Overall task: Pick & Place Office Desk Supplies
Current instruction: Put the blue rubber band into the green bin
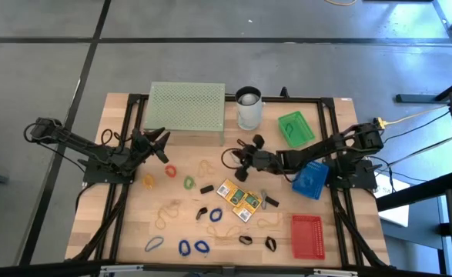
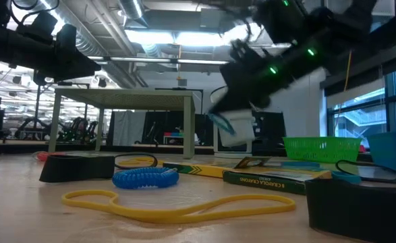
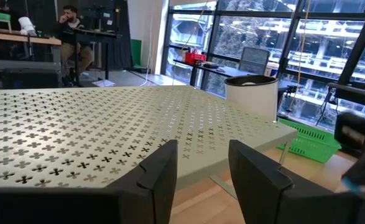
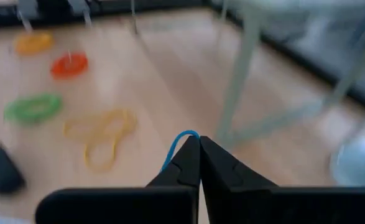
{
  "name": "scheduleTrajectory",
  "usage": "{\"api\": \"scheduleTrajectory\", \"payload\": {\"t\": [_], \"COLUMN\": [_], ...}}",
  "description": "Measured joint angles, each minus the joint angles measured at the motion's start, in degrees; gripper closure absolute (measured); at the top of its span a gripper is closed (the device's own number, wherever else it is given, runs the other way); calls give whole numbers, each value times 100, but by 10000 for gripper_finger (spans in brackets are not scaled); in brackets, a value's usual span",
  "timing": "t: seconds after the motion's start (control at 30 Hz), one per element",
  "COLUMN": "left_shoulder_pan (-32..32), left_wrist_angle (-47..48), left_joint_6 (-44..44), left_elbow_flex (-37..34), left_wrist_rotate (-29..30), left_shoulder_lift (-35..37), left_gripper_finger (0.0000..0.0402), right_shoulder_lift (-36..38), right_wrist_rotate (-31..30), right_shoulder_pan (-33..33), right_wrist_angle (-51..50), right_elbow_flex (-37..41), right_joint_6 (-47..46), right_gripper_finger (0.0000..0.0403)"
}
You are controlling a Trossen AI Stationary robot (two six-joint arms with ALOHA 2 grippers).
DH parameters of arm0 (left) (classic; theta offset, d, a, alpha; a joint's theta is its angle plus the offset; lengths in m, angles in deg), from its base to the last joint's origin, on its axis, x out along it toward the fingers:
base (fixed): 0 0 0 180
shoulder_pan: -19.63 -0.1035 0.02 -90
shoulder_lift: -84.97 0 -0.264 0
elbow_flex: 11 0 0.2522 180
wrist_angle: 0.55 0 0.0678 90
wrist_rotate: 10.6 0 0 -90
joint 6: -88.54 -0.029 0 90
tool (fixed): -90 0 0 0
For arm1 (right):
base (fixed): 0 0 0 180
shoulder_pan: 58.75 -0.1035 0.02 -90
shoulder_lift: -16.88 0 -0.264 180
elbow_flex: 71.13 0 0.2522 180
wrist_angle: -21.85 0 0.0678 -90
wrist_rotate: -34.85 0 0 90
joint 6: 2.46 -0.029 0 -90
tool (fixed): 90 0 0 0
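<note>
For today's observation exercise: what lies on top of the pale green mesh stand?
From above, the mesh stand carries nothing on its top; the left wrist view shows only bare perforated metal. Whatever is beneath it is covered.

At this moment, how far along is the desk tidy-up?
Done: little visible; the green basket shows perhaps one item.

In hand: the right gripper is shut on a blue rubber band, lifted above the table. The left gripper hangs open by the mesh stand.

Left: most bands, clips and yellow card packs remain loose.

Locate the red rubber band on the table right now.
In the high view, the red rubber band lies on the wooden table, left of centre, beside the left hand, between a yellow band and a green band.
</note>
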Motion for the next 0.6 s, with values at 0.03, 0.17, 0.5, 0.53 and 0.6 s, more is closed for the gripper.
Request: {"api": "scheduleTrajectory", "payload": {"t": [0.03, 0.17, 0.5, 0.53, 0.6], "left_shoulder_pan": [1, -1, -2, -1, -2], "left_wrist_angle": [0, 0, 0, -2, 0], "left_joint_6": [0, 0, 0, 0, 0], "left_elbow_flex": [0, 0, 0, 0, 0], "left_wrist_rotate": [0, -1, -1, 1, -1], "left_shoulder_lift": [0, 0, 0, 0, -1], "left_gripper_finger": [263, 263, 263, 263, 263], "right_shoulder_lift": [0, 4, 606, 734, 958], "right_wrist_rotate": [-30, -115, -111, -107, 132], "right_shoulder_pan": [0, -2, 38, 52, 90], "right_wrist_angle": [4, 26, 0, -20, 3], "right_elbow_flex": [-163, -886, -1608, -1608, -1609], "right_joint_6": [233, 1176, 2541, 2539, 2541], "right_gripper_finger": [399, 400, 391, 390, 390]}}
